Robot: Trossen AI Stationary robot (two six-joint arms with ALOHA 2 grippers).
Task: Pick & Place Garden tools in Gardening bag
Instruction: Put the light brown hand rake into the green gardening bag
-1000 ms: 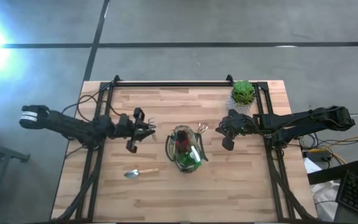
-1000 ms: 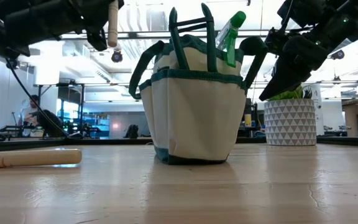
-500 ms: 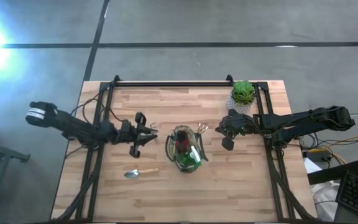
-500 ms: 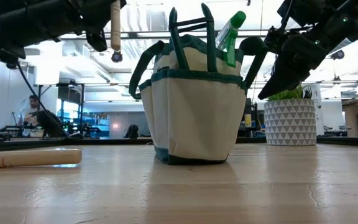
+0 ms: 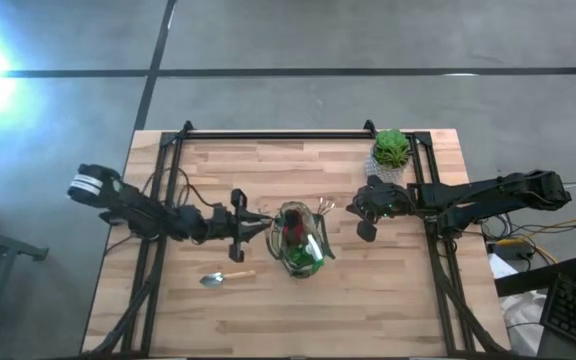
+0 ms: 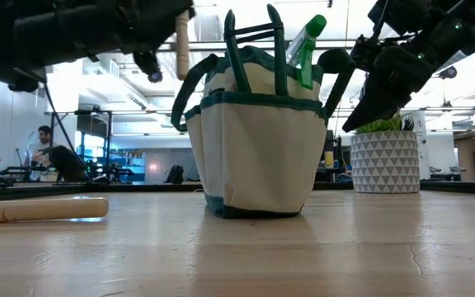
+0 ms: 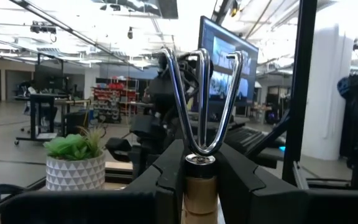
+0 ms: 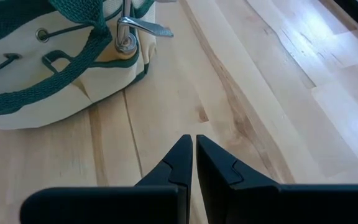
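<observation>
The cream-white gardening bag (image 5: 298, 240) stands on its base at the table's middle, with a bright green piece (image 6: 308, 37) and a red piece (image 5: 290, 230) inside. A metal tool (image 8: 135, 28) sticks out of the bag's outer side. My left gripper (image 5: 244, 223), just left of the bag, is shut on the wooden-handled fork (image 7: 201, 99). The trowel (image 5: 226, 278) lies flat on the table near the bag's left. My right gripper (image 5: 366, 226) is shut and empty, hovering right of the bag. My left gripper pinches the fork's wooden handle (image 7: 199, 190) just below the metal collar, between its two fingers (image 7: 166, 171). The fingers come level from the table's left. The chrome tines point up above the fingertips. The fork is lifted clear, its handle (image 6: 182, 41) showing below the gripper.
A green plant in a white patterned pot (image 5: 391, 150) stands at the far right of the table, behind my right gripper. Bare wood lies along the near edge (image 5: 298, 320). A person (image 6: 44, 153) sits in the room beyond the table.
My left gripper has carried the fork toward the table's right edge, from well left of the bag to close beside its left rim, staying shut on the handle and clear of the table.
</observation>
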